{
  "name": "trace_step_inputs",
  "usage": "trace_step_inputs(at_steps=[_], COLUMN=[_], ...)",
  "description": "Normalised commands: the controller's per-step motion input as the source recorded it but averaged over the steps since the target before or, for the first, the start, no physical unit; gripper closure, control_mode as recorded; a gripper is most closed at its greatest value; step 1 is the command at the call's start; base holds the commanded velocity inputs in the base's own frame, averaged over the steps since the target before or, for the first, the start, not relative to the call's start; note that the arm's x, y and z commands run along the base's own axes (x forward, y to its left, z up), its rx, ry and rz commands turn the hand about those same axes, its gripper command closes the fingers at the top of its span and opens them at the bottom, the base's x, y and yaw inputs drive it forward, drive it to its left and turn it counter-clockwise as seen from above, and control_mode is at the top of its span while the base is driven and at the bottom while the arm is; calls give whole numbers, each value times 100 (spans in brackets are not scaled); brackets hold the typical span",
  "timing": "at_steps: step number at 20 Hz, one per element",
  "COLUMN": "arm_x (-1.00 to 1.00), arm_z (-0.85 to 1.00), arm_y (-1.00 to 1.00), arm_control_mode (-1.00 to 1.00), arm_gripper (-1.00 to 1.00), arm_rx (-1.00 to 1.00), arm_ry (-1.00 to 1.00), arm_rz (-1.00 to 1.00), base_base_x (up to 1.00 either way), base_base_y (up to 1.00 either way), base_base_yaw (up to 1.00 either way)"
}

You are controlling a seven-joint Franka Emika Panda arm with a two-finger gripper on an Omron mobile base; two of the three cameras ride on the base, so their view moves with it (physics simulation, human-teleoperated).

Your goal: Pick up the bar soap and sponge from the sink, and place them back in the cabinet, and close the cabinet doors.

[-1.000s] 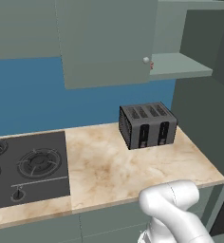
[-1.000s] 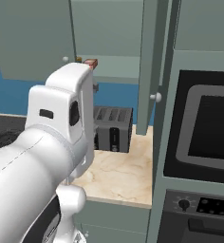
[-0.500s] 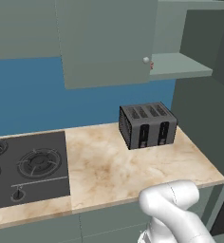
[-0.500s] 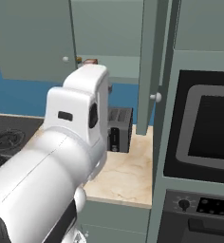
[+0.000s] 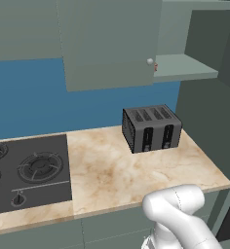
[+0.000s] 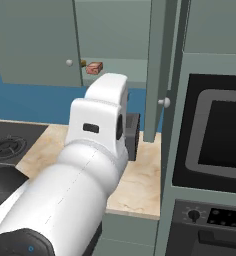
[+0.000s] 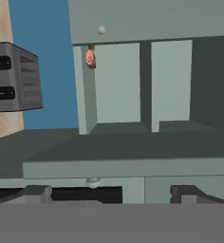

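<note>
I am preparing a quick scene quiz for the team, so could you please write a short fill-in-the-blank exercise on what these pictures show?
1. The soap lies on the ____ shelf.
2. The toaster stands on the counter, to the right of the ____.
3. Each cabinet door carries a small round ____ near its lower edge.
4. The wall behind the counter is coloured ____.

Missing words: cabinet; stove; knob; blue
</note>
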Motion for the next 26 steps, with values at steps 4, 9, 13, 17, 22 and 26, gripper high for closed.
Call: trace_step_inputs(at_steps=[4,9,13,17,22,26], arm_x=[16,15,14,13,14,12], arm_z=[-17,-8,-4,-3,-1,0], arm_y=[-9,-14,-10,-2,-4,-6], arm_control_mode=[-100,-100,-100,-100,-100,-100], arm_gripper=[-100,-100,-100,-100,-100,-100], arm_rx=[0,0,0,0,0,0], arm_ry=[0,0,0,0,0,0], arm_rz=[7,6,5,3,2,3], base_base_x=[0,0,0,0,0,0], base_base_y=[0,0,0,0,0,0], base_base_yaw=[0,0,0,0,0,0])
